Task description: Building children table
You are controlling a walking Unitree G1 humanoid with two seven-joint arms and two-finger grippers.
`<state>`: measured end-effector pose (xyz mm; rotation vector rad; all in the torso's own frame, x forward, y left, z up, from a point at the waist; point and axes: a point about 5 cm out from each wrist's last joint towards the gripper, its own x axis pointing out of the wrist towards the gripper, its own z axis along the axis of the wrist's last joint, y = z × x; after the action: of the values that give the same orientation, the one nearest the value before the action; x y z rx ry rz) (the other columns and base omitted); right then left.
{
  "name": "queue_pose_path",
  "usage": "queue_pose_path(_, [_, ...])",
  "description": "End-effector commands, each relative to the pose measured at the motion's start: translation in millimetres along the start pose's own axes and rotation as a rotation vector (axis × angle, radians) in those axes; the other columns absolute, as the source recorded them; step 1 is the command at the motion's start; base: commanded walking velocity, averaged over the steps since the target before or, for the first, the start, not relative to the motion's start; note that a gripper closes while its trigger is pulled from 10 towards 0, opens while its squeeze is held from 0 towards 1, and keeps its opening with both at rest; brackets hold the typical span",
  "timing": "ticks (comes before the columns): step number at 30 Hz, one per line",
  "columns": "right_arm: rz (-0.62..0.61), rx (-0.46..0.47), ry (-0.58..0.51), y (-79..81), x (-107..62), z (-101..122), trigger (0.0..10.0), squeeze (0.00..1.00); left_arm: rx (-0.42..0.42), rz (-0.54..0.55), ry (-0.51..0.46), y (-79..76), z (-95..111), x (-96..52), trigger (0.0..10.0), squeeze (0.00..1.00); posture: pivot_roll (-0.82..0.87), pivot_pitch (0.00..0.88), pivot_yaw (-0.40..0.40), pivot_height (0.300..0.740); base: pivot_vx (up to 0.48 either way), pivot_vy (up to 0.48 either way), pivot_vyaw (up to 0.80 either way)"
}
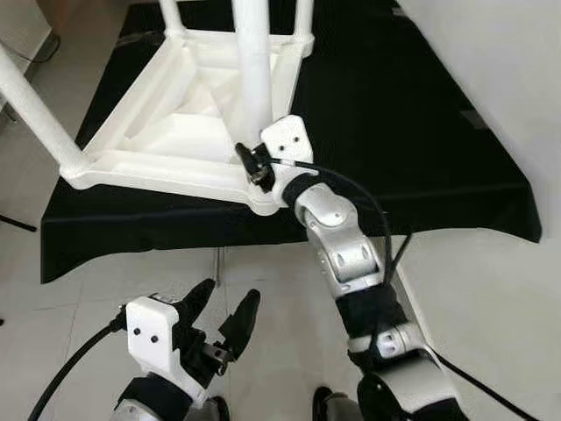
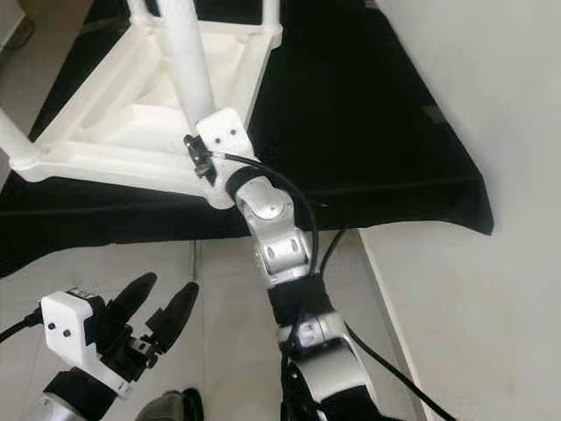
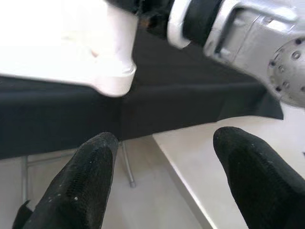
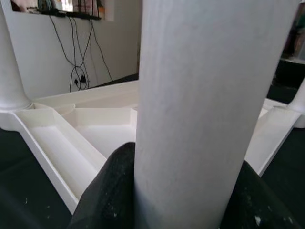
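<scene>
Two tools: right tool [image 4: 183, 191] clamped on table leg [image 4: 209, 95]; left tool [image 1: 226, 316] apart, idle.

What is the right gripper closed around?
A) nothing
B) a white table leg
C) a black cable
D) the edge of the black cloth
B: the right gripper has its jaws on either side of the white table leg standing at the near corner of the upturned white tabletop.
</scene>
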<state>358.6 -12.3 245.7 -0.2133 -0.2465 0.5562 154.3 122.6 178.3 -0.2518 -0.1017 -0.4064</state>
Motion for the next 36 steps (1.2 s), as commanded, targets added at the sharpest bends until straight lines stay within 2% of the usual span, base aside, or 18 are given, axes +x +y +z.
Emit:
queue_pose_path(1, [0.041, -0.009, 0.056, 16.5, 4.7, -6.4, 10.0, 0.00, 0.005, 0.020, 0.020, 3.5, -5.1, -1.8, 10.0, 0.00, 0.06, 0.215, -0.048, 0.740, 0.000, 0.000, 0.00])
queue_pose_path(2, [0.057, 0.025, 0.048, 14.0, 4.1, -5.4, 10.0, 1.00, 0.005, 0.020, 0.019, 3.6, -5.1, -1.3, 10.0, 0.00, 0.06, 0.213, -0.048, 0.740, 0.000, 0.000, 0.00])
queue_pose_path(6, [0.101, 0.075, 0.033, 11.7, -4.5, 3.0, 10.0, 1.00, 0.006, 0.018, 0.018, 4.7, -5.0, 0.0, 10.0, 0.00, 0.06, 0.209, -0.048, 0.740, 0.000, 0.000, 0.00])
queue_pose_path(11, [0.168, 0.056, 0.041, 5.3, -13.6, -2.5, 10.0, 1.00, 0.007, 0.016, 0.017, 5.2, -5.7, 0.7, 10.0, 0.00, 0.06, 0.206, -0.049, 0.740, 0.000, 0.000, 0.00])
queue_pose_path(14, [0.176, 0.042, 0.096, -1.2, -35.9, -25.7, 10.0, 1.00, 0.009, 0.020, 0.014, 7.2, -6.4, 2.1, 10.0, 0.00, 0.04, 0.203, -0.048, 0.740, 0.000, 0.000, 0.00])
queue_pose_path(15, [0.176, 0.042, 0.096, -1.2, -35.9, -25.7, 10.0, 1.00, 0.009, 0.020, 0.014, 7.2, -6.4, 2.1, 10.0, 0.00, 0.04, 0.203, -0.048, 0.740, 0.000, 0.000, 0.00])
queue_pose_path(16, [0.162, 0.027, 0.129, -5.5, -46.7, -35.8, 10.0, 1.00, 0.010, 0.021, 0.013, 8.5, -6.7, 2.9, 10.0, 0.00, 0.04, 0.200, -0.045, 0.740, 0.000, 0.000, 0.00])
queue_pose_path(18, [0.106, -0.008, 0.201, -15.4, -63.9, -51.7, 10.0, 1.00, 0.012, 0.021, 0.012, 11.8, -7.5, 4.4, 10.0, 0.00, 0.02, 0.194, -0.040, 0.740, 0.000, 0.000, 0.00])
queue_pose_path(20, [0.029, -0.002, 0.260, -22.4, -78.8, -61.7, 10.0, 1.00, 0.015, 0.019, 0.012, 15.1, -8.3, 6.0, 10.0, 0.00, 0.01, 0.184, -0.035, 0.740, 0.000, 0.000, 0.00])
queue_pose_path(23, [0.010, -0.010, 0.281, -22.8, -88.1, -65.5, 10.0, 1.00, 0.017, 0.019, 0.012, 16.9, -8.8, 7.0, 10.0, 0.00, 0.01, 0.178, -0.032, 0.740, 0.000, 0.000, 0.00])
queue_pose_path(26, [0.004, -0.011, 0.312, -13.6, -111.8, -73.6, 10.0, 1.00, 0.025, 0.041, 0.008, 25.6, -10.4, 11.2, 10.0, 0.00, 0.00, 0.154, -0.025, 0.740, 0.000, 0.000, 0.00])
queue_pose_path(28, [0.004, -0.011, 0.312, -13.6, -111.8, -73.6, 10.0, 1.00, 0.025, 0.041, 0.008, 25.6, -10.4, 11.2, 10.0, 0.00, 0.00, 0.154, -0.025, 0.740, 0.000, 0.000, 0.00])
queue_pose_path(29, [0.029, -0.003, 0.306, -6.2, -117.8, -75.6, 10.0, 0.83, 0.027, 0.073, 0.015, 31.1, -11.7, 12.1, 10.0, 0.00, 0.01, 0.136, -0.023, 0.740, 0.000, 0.000, 0.00])
queue_pose_path(30, [0.029, -0.003, 0.306, -6.2, -117.8, -75.6, 10.0, 0.83, 0.027, 0.073, 0.015, 31.1, -11.7, 12.1, 10.0, 0.00, 0.01, 0.136, -0.023, 0.740, 0.000, 0.000, 0.00])
queue_pose_path(31, [0.076, 0.021, 0.294, 3.2, -123.2, -78.1, 10.0, 0.00, 0.068, 0.150, 0.041, 42.1, -13.4, 12.9, 10.0, 0.00, 0.01, 0.120, -0.024, 0.740, 0.000, 0.000, 0.00])
queue_pose_path(33, [0.087, 0.027, 0.291, 5.0, -124.0, -78.6, 10.0, 0.00, 0.080, 0.169, 0.047, 44.7, -13.7, 12.9, 10.0, 0.00, 0.01, 0.120, -0.024, 0.740, 0.000, 0.000, 0.00])
queue_pose_path(36, [0.082, 0.095, 0.294, 4.6, -128.0, -77.9, 10.0, 0.00, 0.171, 0.266, 0.071, 52.2, -16.0, 16.1, 10.0, 0.00, 0.03, 0.085, -0.032, 0.740, 0.000, 0.000, 0.00])
